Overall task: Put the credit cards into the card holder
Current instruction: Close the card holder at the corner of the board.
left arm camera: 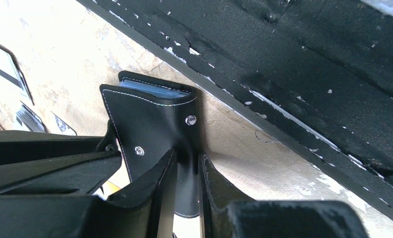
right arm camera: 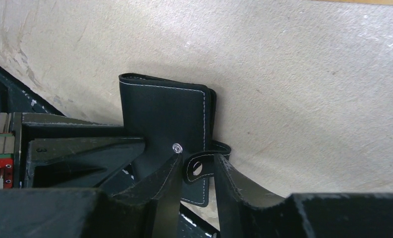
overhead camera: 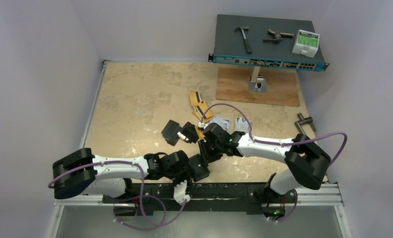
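1. I work with both grippers at the card holder (left arm camera: pixel 149 124) because, as I judge it, one must steady the cover while the other frees the snap tab (right arm camera: pixel 199 168). No sleeve is exposed for a card.
2. My left gripper (left arm camera: pixel 187 157) has its fingers narrowly apart with the holder's cover in the gap. I cannot tell whether the pads bear on it.
3. My right gripper (right arm camera: pixel 196 157) is spread a little, the tab lying loose between the fingers and nothing pinched.
4. The holder's body lies right at both sets of fingertips, by the black rail (left arm camera: pixel 283 74) at the table's (right arm camera: pixel 308 74) 6 o'clock edge.
5. The credit cards (overhead camera: pixel 196 101) lie loose at 12 to 1 o'clock from the holder, none in it that I can see.
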Robot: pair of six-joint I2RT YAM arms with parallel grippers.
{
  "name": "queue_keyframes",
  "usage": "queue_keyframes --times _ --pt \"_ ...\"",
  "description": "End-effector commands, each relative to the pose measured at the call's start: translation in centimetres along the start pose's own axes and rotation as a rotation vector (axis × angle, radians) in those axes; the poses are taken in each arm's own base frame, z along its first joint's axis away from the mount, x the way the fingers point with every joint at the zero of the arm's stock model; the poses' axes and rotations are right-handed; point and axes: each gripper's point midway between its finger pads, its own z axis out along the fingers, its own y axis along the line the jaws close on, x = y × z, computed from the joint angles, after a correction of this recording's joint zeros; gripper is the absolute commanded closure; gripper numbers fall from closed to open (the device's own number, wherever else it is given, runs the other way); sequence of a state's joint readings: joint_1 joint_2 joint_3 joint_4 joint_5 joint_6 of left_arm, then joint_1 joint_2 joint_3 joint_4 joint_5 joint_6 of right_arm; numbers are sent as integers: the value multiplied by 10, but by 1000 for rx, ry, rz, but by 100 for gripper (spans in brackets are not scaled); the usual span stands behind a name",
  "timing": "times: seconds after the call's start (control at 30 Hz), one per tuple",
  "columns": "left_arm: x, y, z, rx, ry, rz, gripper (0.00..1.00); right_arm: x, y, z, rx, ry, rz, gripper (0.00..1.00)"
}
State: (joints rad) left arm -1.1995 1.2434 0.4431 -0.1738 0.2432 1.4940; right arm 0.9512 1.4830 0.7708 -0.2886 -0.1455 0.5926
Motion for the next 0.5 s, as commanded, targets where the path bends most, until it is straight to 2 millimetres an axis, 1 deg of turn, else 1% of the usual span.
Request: queue_keyframes --times 0.0,0.07,0.13,0.3,0.4,0.47 --pt "-4 -18 3 48 -17 -18 97 -21 7 -16 -17 -55 -19 71" --pt "-4 -21 2 50 -18 -17 98 -23 7 -19 -18 -61 -16 72" --pt "-4 -21 2 47 -17 -18 98 -24 7 -20 -15 -65 -14 74" --pt "-4 -21 1 46 -19 -18 98 -25 8 -21 -16 -61 -17 85" --pt "-5 -21 0 43 -21 -16 98 -26 9 -23 -15 -64 -18 97" --pt "-5 -21 0 41 -20 -16 98 -26 9 -25 -11 -63 -17 99"
